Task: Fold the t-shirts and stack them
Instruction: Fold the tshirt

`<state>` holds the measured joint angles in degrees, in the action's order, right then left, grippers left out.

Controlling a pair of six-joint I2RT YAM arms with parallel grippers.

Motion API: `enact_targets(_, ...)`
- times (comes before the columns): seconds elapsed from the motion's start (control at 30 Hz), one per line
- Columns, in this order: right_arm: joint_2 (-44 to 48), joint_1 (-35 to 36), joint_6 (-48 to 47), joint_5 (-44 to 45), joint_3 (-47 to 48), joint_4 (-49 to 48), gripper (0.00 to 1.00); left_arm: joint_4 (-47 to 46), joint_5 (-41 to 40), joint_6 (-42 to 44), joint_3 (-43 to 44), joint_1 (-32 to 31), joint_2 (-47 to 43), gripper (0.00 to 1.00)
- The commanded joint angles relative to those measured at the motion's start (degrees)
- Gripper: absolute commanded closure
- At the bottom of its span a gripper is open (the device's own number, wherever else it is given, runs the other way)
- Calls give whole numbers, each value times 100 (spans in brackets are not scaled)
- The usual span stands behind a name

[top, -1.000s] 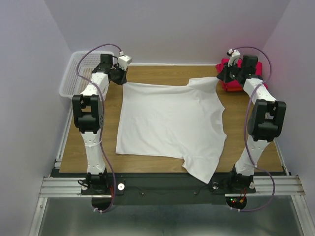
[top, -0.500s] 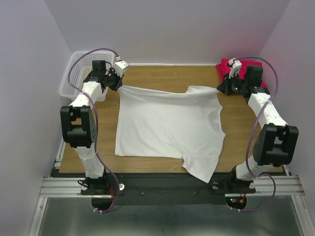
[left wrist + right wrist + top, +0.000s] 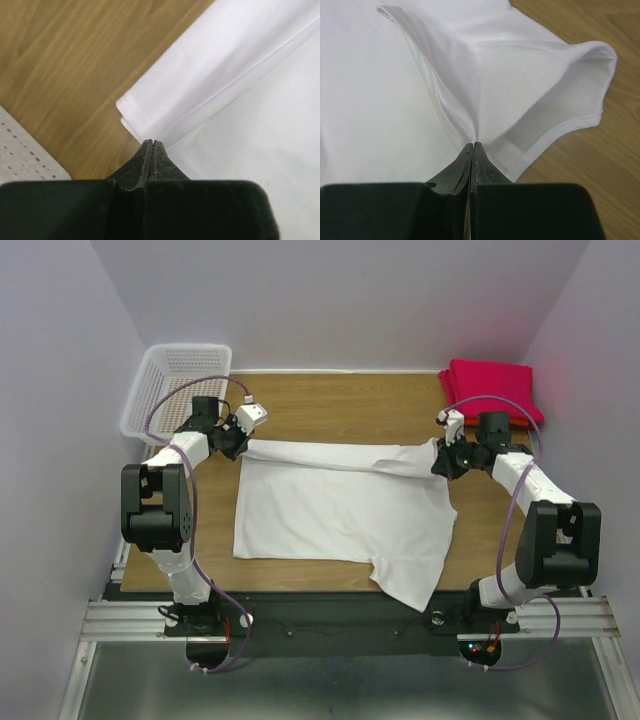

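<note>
On the wood-grain table (image 3: 340, 405), left claw (image 3: 151, 145) and right claw (image 3: 473, 146) pinch the smooth white t-shirt (image 3: 340, 510).

Wooden table (image 3: 340, 400) with white t-shirt (image 3: 340, 515) and folded red shirts (image 3: 492, 382)

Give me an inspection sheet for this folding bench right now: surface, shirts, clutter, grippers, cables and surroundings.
Surface: wooden table, bare around the cloth.
Job's things: white t-shirt spread out, its far edge doubled toward the near side, one sleeve hanging over the near edge; red folded shirts at the far right corner.
Clutter: white lattice basket at the far left corner.
Grippers: left gripper and right gripper both shut on the white t-shirt's far corners.
Cables: purple cables loop off each arm.
Surroundings: pale walls on three sides; metal rail along the near edge.
</note>
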<state>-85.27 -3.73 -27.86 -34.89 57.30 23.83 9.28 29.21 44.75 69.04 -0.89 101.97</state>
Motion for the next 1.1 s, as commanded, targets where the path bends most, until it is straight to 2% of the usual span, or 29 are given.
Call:
enact_targets(0.0,-191,196,-440,193,-69,86,100,-339,-47,367,-303,36,-64,100)
enact_targets(0.17,-288,364,-897,220,-61,472,100,-129,-197,675,-285,36,68,100)
enact_targets(0.33,-279,364,-1230,536,237,1051,98,810,5,1482,-241,45,-195,83)
enact_targets(0.43,-270,364,-1625,467,737,1936,79,1575,5,2229,-224,45,-458,76)
enact_targets(0.47,-244,355,-1679,423,974,2158,64,1760,23,2501,-154,175,-563,74)
enact_targets(0.57,-191,364,-1732,194,1301,2678,44,2156,84,2591,65,229,-696,70)
enact_targets(0.7,-524,364,-1390,-78,1757,2741,46,2333,251,2276,417,247,-565,66)
enact_targets(0.8,-1234,364,-987,-202,2030,2679,51,2106,410,1925,610,247,-328,64)
enact_targets(0.93,-1624,671,-511,209,2172,2179,52,1464,375,810,760,229,-47,64)
enact_targets(1.07,-1905,751,-159,492,2154,1897,53,1103,208,430,796,168,147,64)
